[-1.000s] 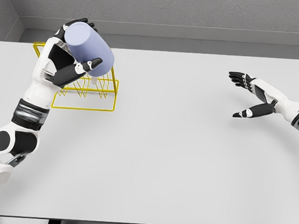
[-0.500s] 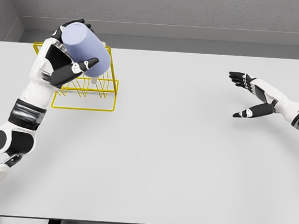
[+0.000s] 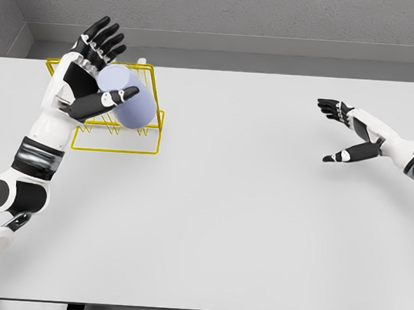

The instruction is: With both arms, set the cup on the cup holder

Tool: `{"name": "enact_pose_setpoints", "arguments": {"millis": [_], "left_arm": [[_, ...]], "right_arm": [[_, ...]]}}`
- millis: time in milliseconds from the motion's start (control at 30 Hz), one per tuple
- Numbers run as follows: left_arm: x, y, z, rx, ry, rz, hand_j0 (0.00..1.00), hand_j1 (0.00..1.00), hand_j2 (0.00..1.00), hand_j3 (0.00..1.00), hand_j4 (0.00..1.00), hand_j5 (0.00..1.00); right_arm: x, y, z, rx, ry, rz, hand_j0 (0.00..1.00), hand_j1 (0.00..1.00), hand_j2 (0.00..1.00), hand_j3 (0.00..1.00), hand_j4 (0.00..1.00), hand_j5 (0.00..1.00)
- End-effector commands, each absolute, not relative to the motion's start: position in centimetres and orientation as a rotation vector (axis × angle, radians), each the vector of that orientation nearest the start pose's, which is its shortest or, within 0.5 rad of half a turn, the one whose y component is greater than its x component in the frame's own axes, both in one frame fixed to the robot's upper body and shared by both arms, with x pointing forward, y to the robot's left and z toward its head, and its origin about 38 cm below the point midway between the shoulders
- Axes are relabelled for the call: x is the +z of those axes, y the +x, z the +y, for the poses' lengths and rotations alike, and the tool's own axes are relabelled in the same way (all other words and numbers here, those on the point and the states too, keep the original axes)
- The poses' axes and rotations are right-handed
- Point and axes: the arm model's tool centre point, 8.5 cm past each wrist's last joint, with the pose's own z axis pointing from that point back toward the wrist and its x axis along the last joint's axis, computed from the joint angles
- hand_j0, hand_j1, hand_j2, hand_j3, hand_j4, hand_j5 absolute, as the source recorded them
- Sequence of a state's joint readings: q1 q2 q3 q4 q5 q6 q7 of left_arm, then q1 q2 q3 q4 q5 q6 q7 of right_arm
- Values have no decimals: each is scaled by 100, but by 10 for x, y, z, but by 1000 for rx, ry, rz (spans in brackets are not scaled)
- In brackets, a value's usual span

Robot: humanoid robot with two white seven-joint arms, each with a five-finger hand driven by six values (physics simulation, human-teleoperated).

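Lavender cup (image 3: 128,105) now sits on holder (image 3: 117,125), left hand (image 3: 89,77) opened.

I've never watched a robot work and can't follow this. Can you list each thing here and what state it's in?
cup: tilted, lying on the yellow rack, not gripped.
cup holder: yellow wire rack, standing on the table, cup on it.
left hand: fingers spread open beside the cup, holding nothing.
right hand: open above the table, far from the rack, holding nothing.
table: white, flat.
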State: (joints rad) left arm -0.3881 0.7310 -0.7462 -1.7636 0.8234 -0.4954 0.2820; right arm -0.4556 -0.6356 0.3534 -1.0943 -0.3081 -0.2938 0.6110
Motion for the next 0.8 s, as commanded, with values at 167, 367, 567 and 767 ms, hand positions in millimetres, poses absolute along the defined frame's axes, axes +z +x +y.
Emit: {"name": "enact_pose_setpoints", "arguments": {"millis": [167,367,567,767], "left_arm": [[208,388,244,-188,-465,-1951,100,100,100,100,100,100],[204,384,247,-200,-456,-1949,100,100,100,100,100,100],[198,369,265,-231,-435,-2005,100,100,100,100,100,100],[184,357,292,-253,-353,-1951,100,100,100,100,100,100]], "right_arm": [[133,450,-377,924,114,-1471,100,100,100,100,100,100],[133,450,-377,925,112,-1471,100,100,100,100,100,100],[132,450,-377,924,114,-1470,100,100,100,100,100,100],[132,450,-376,925,115,-1469,100,100,100,100,100,100]]}}
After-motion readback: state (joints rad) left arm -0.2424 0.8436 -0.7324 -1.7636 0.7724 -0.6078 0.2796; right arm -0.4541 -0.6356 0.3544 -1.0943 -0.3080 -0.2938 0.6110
